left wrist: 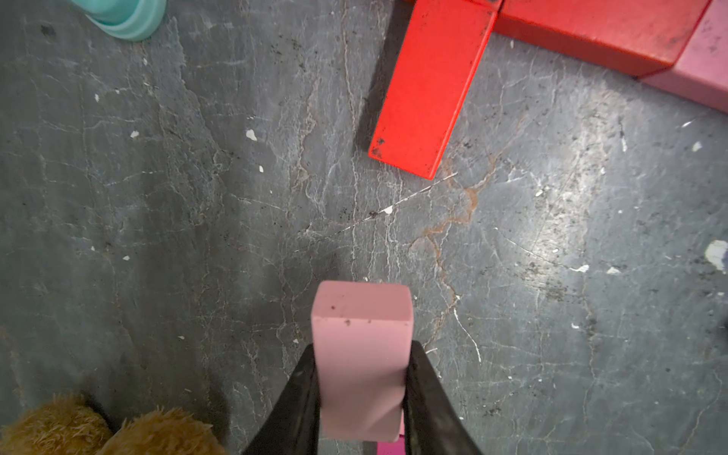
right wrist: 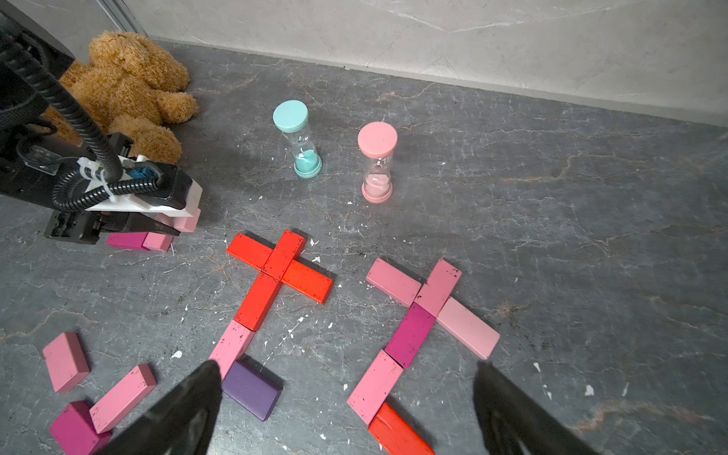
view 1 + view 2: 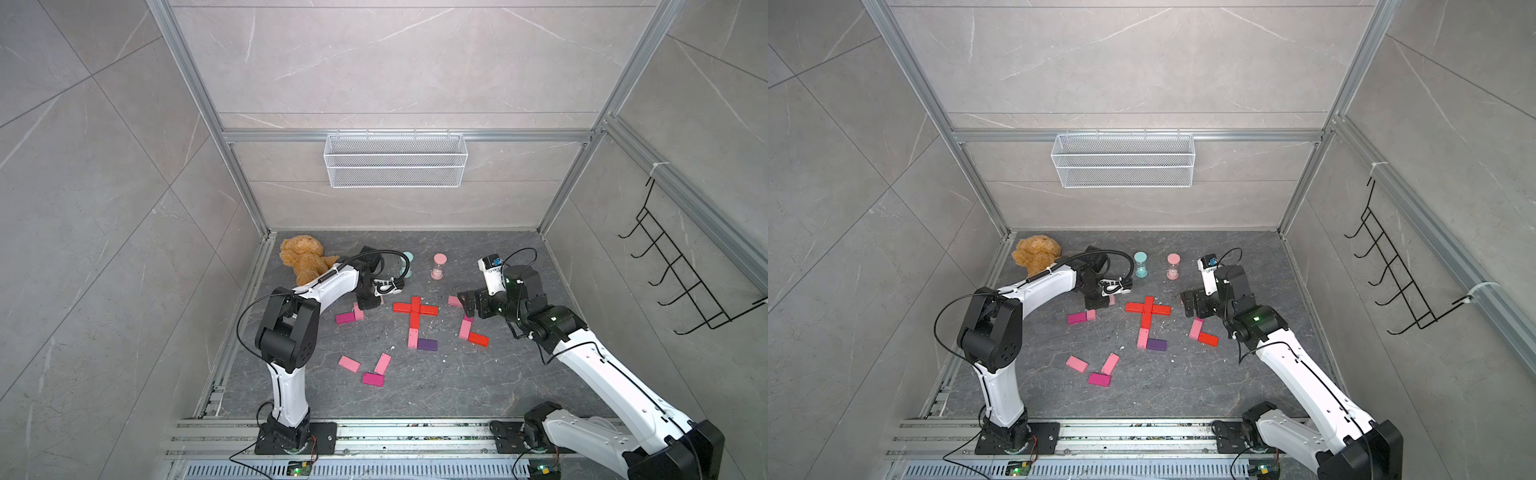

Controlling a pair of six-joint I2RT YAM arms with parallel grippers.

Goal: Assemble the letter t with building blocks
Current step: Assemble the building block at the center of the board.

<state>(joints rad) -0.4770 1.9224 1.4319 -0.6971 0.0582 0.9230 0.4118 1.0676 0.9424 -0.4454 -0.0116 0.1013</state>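
Both top views: even, diffuse overhead light, moderately bright, no hard glare; wide-angle stretch at the corners. Left wrist view: pale sheen on the counter [image 1: 571, 220] at right of frame; red block [image 1: 429, 86] throws a soft shadow leftward; pink block [image 1: 362, 354] at lower centre slightly soft. Right wrist view: sharp mid-frame; right claw [image 2: 346, 364] blurred at lower edge.

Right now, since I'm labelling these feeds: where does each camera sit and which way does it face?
Top views: high at the front, looking down; left arm and right arm show.
Left wrist: on the arm, facing the floor; left end effector shut on a pink block.
Right wrist: facing the back wall; open right end effector.
All views share the red cross.
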